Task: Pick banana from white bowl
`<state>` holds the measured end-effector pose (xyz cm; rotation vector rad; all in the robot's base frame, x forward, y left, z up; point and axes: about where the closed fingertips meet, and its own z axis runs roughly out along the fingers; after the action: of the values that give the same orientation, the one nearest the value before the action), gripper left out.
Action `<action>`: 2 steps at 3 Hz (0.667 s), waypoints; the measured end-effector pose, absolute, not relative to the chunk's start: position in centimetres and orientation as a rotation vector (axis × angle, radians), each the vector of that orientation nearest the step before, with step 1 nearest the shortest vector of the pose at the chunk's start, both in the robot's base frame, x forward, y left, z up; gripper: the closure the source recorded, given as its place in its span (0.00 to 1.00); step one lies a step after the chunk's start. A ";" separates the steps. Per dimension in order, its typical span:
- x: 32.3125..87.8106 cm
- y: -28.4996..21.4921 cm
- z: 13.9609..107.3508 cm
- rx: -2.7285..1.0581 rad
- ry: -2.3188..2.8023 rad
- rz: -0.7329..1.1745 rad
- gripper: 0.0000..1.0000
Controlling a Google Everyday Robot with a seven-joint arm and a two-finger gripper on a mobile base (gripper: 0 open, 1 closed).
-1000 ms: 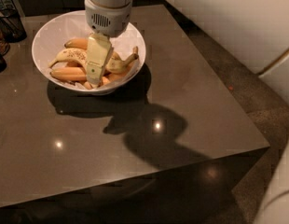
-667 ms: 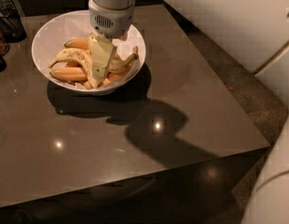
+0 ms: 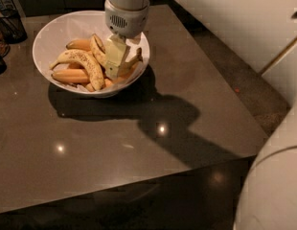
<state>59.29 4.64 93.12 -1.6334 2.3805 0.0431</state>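
The white bowl [image 3: 52,32] stands at the back left of the dark table and holds several bananas. My gripper [image 3: 115,65] reaches down into the right half of the bowl, right over the fruit. The pale yellow banana [image 3: 132,60] lies along the bowl's right side. Its dark stem tip sticks out to the right of the gripper, and most of its length is hidden behind the gripper. A densely freckled yellow banana [image 3: 81,61] and smooth orange bananas [image 3: 71,75] lie to the left of the gripper.
The dark brown table [image 3: 139,143] stretches toward the front and right, with its edge at the right. A dark wire basket [image 3: 9,23] stands at the far left edge. My white arm runs along the right.
My gripper has shifted a little to the right inside the bowl, toward the pale banana. The bananas and the bowl have not moved.
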 end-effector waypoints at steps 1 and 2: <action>59.4 5.1 92.0 -1.660 2.393 0.064 0.39; 58.6 6.5 91.3 -1.730 2.358 0.068 0.62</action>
<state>58.63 6.48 91.27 -1.7301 2.3584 0.0682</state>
